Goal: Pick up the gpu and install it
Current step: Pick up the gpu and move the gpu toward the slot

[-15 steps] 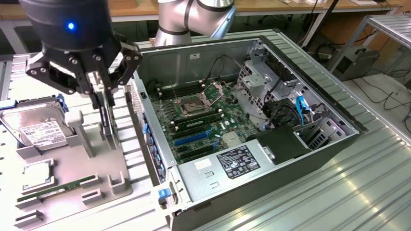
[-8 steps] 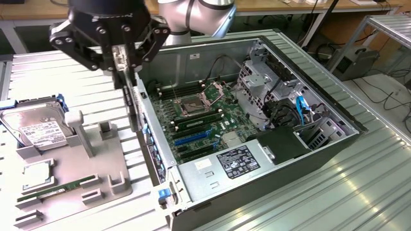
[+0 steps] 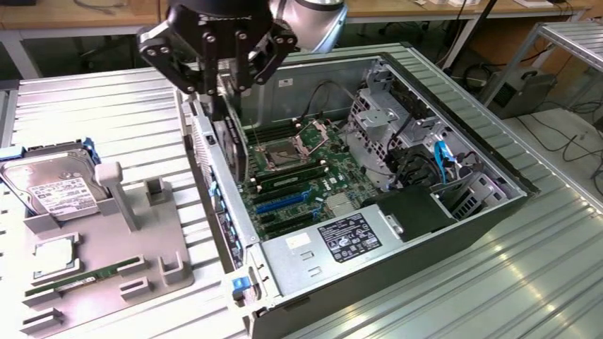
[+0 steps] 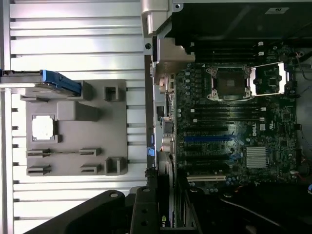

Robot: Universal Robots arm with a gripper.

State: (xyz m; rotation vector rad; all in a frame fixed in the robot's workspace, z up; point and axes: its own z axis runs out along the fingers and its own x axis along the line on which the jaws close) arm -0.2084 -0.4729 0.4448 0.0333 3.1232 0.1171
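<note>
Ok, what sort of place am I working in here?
Looks like a robotics lab or workshop bench set up for PC assembly: an open computer case lies on a ribbed metal table, a grey fixture holds spare parts beside it, and wooden desks with cables stand behind.

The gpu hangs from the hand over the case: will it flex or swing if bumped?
The gpu hangs straight and thin, so probably stiff, not floppy. Gripped by the hand at its upper edge only, a knock against the case wall could pivot it.
</note>
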